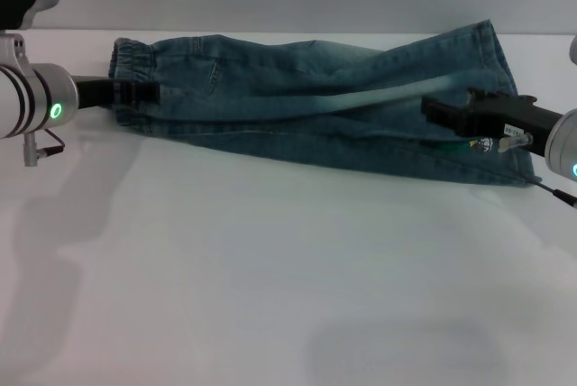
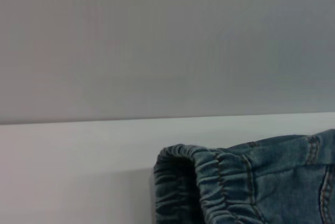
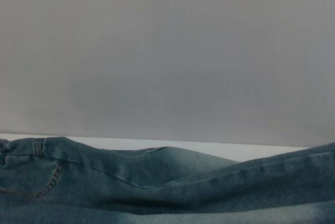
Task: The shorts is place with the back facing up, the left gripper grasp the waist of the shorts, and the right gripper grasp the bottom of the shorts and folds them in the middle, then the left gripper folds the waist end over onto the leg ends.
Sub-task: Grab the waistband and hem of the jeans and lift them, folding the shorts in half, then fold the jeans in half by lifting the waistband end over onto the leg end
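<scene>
Head view has the white table point(image 1: 270, 296) taking up most of the scene, and the shorts point(image 1: 315, 106) are stretched long across its far part, already folded lengthwise into a narrow band — they run from the left claw point(image 1: 144, 93) all the way over to the right claw point(image 1: 446, 114).

The left claw sits at the ruffled waist of the shorts point(image 1: 126, 57), with its black fingers lying over the denim just inside the elastic band. It looks clamped on the waist fabric, and the arm behind it shows the green ring. The right claw is at the opposite end, over the bottom of the shorts point(image 1: 500, 88), and the straight hem runs behind its fingertips. It's open, not gripping the cloth. A bit of green and white print point(image 1: 469, 144) peeks out right under that claw.

The left wrist view only shows the gathered elastic band bunched up close against the table — no fingers visible there. The right wrist view shows denim with a seam and a stitched pocket point(image 3: 49, 179) curve lifted a little off the table.
</scene>
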Controlling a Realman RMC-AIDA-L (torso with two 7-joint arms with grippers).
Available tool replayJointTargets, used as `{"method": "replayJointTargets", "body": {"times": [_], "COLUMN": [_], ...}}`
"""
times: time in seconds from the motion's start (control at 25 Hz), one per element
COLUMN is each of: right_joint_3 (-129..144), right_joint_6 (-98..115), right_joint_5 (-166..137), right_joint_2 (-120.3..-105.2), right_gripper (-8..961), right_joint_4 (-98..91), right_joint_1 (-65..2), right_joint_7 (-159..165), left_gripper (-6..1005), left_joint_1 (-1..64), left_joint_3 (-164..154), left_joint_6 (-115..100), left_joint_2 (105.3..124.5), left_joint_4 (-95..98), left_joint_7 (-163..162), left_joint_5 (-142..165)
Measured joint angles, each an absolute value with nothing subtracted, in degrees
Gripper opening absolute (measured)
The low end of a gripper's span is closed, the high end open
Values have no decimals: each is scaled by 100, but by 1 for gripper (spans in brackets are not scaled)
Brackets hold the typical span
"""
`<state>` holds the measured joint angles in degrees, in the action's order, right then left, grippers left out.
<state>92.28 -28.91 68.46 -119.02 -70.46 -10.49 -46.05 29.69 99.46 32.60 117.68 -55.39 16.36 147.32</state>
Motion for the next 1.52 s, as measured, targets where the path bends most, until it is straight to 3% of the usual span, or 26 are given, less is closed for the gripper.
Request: {"method": "replayJointTargets", "body": {"times": [0.8,1.24,1.52], "right_joint_3": [9174,9126,9068], "right_joint_6": [-2908,-2910,-2909], "right_joint_5": [6847,6847,6845], "right_joint_2": [-11886,-11873,-11874], "right_gripper": [693,689,686], "right_joint_4": [-7090,-7081,-7084], "right_joint_1": [-1055,-1039,-1022], "right_joint_7": [-4605,-4605,-4609], "left_gripper": [841,629,369], "left_joint_1": [3350,3075,3059], "left_joint_3": [9960,9651,9556], "left_joint_6": [3186,2726,2580], "left_joint_2": [11788,11811,11816], "left_joint_4": [-4944,-5142,-5140], "left_joint_7": [1671,1662,1670], "left_joint_5": [14694,14382,14365]}}
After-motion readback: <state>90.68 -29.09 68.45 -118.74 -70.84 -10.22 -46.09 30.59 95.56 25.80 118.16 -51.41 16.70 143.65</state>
